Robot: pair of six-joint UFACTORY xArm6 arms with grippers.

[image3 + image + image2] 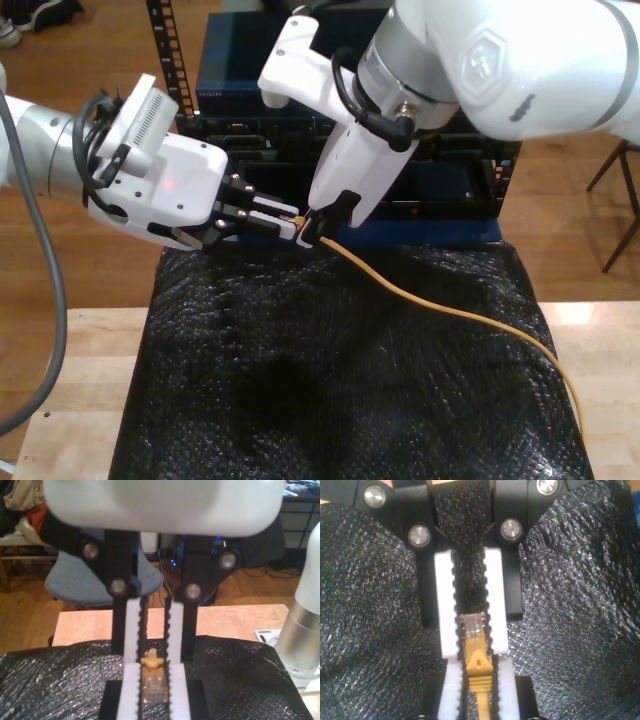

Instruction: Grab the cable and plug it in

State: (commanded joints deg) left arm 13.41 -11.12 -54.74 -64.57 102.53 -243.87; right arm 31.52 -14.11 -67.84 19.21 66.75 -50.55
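Note:
The yellow-orange cable (450, 310) runs from the exterior view's lower right, across the black mat, up to both grippers. Its clear plug (472, 625) (154, 685) points at my second gripper's base. My first gripper (150, 652) (318, 228), on the arm coming down from the exterior view's upper right, is shut on the orange boot (479, 665) just behind the plug. My second gripper (472, 645) (285, 222), reaching in from the exterior view's left, has its white pads (496, 605) closed against the plug's sides. The plug hangs above the mat.
A black bubble-textured mat (330, 380) covers the wooden table (60, 370). A dark equipment rack (250, 70) stands right behind the grippers. A blue-grey chair (75, 580) and a silver arm base (302, 630) sit beyond the table's edge.

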